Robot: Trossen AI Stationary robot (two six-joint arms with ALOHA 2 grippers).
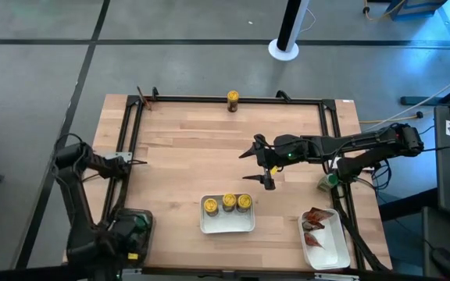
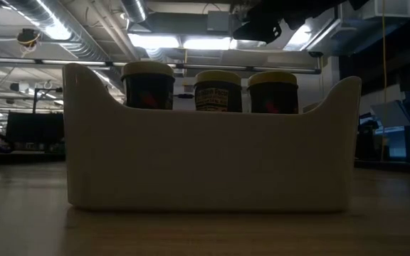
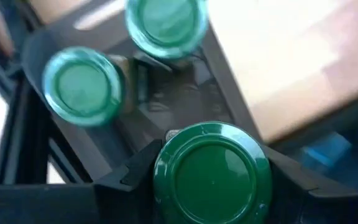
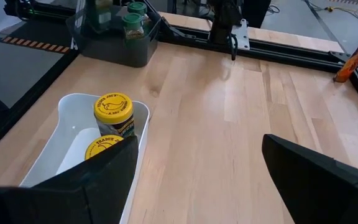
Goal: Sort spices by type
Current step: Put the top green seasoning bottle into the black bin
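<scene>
The wooden table (image 1: 186, 148) serves as a sorting floor: three yellow-capped jars (image 1: 228, 202) stand in one white tray (image 1: 226, 224), red-orange packets (image 1: 315, 222) lie in a second tray (image 1: 336, 254) at the right edge, and one more yellow-capped jar (image 1: 233, 97) waits alone by the far rail. The right gripper (image 1: 264, 164) hovers above bare wood just beyond the jar tray, jaws wide and empty. The left gripper (image 3: 210, 186), over the dark bin (image 1: 133, 226) of green-capped jars (image 3: 79, 84), seems clamped half-open on one green-capped jar (image 3: 211, 173), though the close view leaves this uncertain.

Dark jointed arms (image 1: 342, 146) (black cabling)
</scene>
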